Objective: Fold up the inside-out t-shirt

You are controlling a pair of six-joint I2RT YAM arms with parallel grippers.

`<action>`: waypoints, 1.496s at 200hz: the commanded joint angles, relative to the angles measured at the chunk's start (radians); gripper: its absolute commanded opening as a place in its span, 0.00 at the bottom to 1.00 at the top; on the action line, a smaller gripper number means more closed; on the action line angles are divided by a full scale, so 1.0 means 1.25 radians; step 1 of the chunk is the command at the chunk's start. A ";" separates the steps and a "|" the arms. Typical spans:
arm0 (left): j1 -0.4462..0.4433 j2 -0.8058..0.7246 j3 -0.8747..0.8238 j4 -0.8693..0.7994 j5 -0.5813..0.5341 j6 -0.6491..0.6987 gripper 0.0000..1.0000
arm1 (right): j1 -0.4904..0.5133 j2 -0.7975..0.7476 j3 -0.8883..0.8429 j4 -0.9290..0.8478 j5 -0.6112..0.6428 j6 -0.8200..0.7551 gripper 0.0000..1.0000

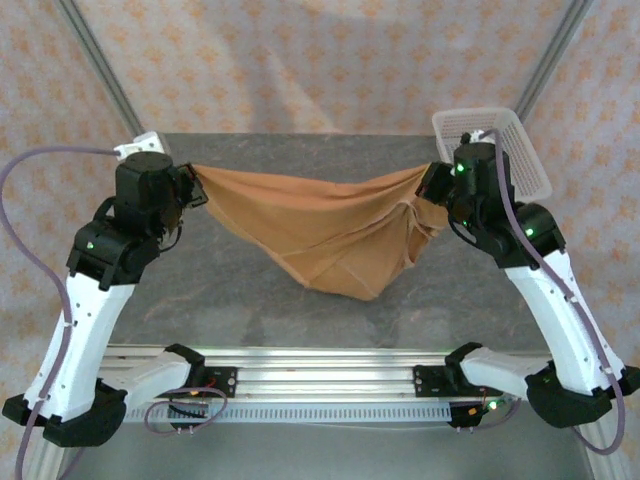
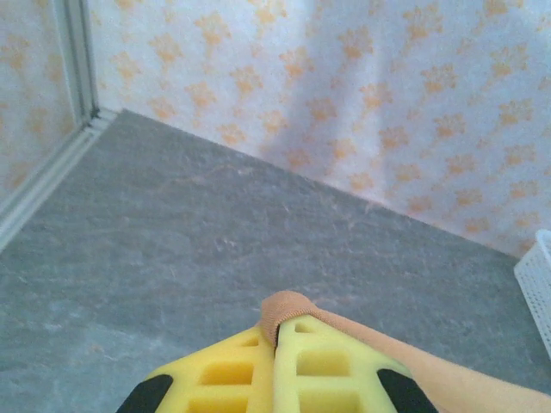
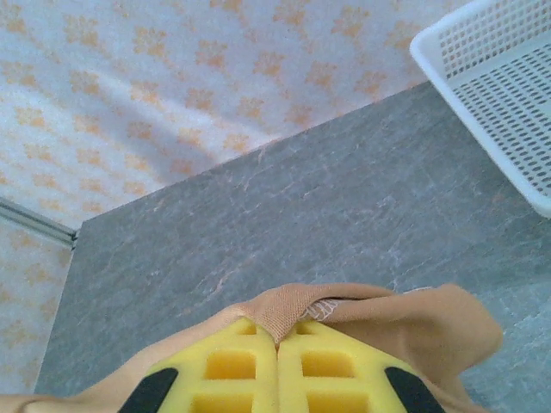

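Along the near edge, an aluminium rail (image 1: 330, 380) runs between the two arm bases, and the grey desk (image 1: 250, 300) beyond it gives open room up to the shirt's lowest fold. Above that strip the shirt (image 1: 330, 235) hangs stretched between the arms like a hammock. Its top edge runs from side to side with a slight dip in the middle. Its belly sags to a blunt point right of centre, touching the desk or just above it; I cannot tell which.

On the left, the left pincer (image 1: 193, 185) is clenched on one end of the cloth. Seen from the wrist, its yellow fingers (image 2: 232, 370) meet with a rolled hem squeezed between the tips. On the right, the right pincer (image 1: 435, 188) is likewise clamped on the opposite end, where bunched folds gather below it.

Behind the shirt the desk lies open to its far edge. A white mesh basket (image 1: 495, 150) sits at the far right corner, just behind the right arm. A cream wall (image 1: 320, 60) with orange prints closes the back, and metal posts (image 1: 95, 55) slant up at both sides.
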 commanded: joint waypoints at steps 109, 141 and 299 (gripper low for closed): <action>0.049 0.572 0.040 -0.009 0.206 0.038 0.67 | -0.167 0.465 -0.001 0.017 -0.123 -0.043 0.61; -0.020 0.414 -0.259 0.142 0.327 -0.024 0.46 | -0.166 0.356 -0.242 0.114 -0.145 -0.042 0.61; -0.176 0.534 -0.455 0.353 0.369 -0.137 0.35 | -0.169 0.356 -0.398 0.178 -0.173 -0.040 0.60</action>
